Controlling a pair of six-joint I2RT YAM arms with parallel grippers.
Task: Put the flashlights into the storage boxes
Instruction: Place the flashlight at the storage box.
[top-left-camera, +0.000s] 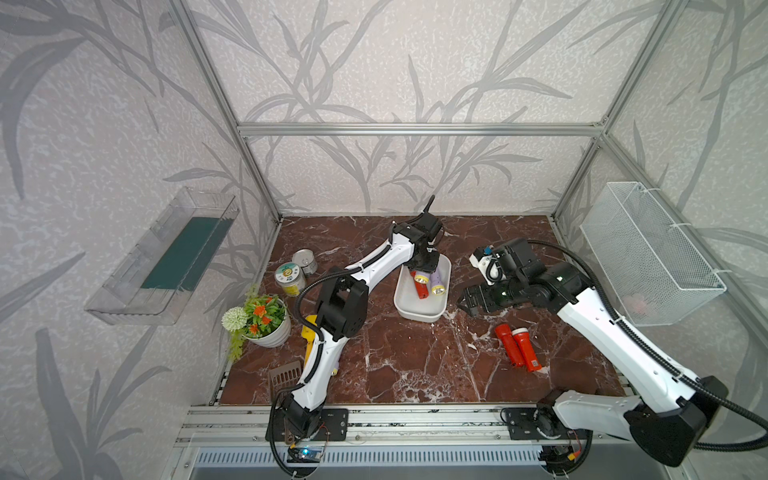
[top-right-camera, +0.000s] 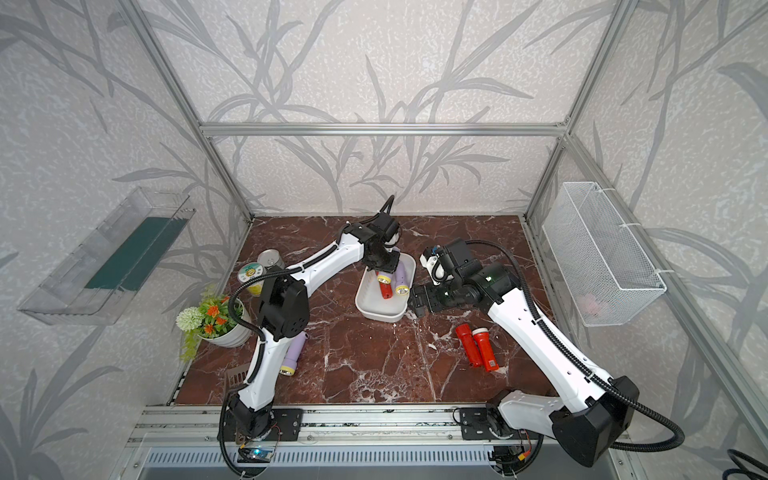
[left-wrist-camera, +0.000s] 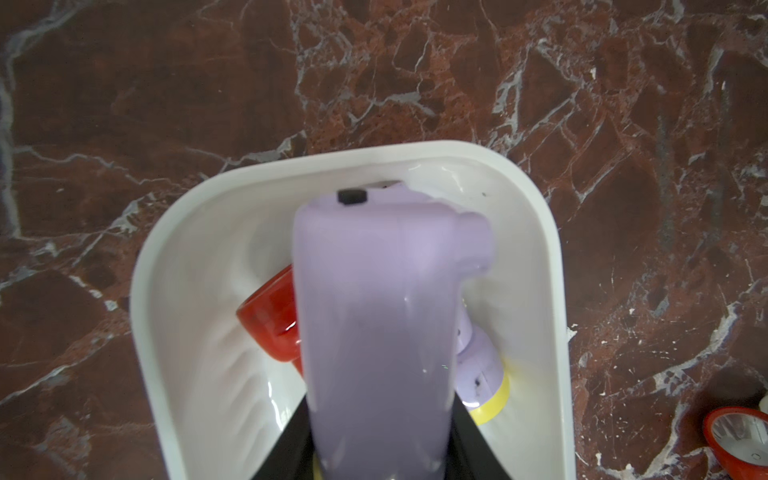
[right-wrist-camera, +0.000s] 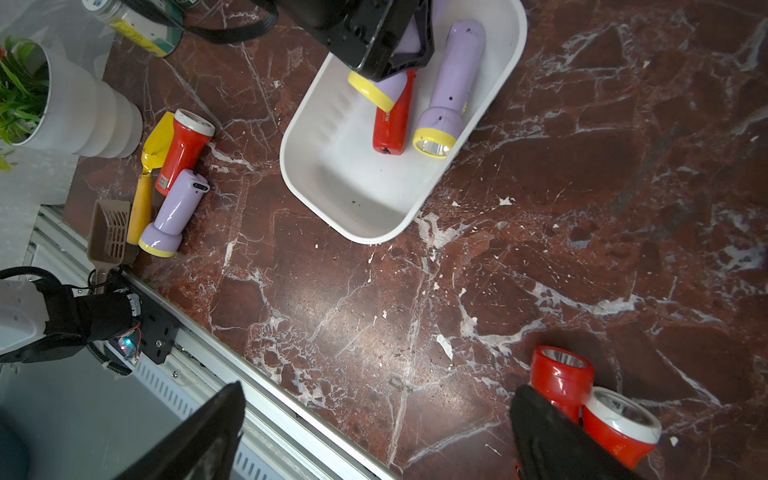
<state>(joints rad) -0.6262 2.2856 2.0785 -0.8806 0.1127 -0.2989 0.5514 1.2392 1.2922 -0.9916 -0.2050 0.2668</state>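
Left end effector (top-left-camera: 424, 264): fingertips hidden under its own wrist in both top views. Clamped on lavender flashlight (left-wrist-camera: 374, 311), yellow head sticking out past the fingertips, tail on the wrist camera's side.
White tub (right-wrist-camera: 291, 174): directly beneath it, holding red flashlight (right-wrist-camera: 390, 124) and second lavender flashlight (right-wrist-camera: 453, 83), both lengthwise.
Right end effector (right-wrist-camera: 376, 386): spread wide, empty. Red-headed flashlight (right-wrist-camera: 561, 374) and white-headed flashlight (right-wrist-camera: 619, 424) lie just beside one finger (right-wrist-camera: 552, 440), bodies partly covered.
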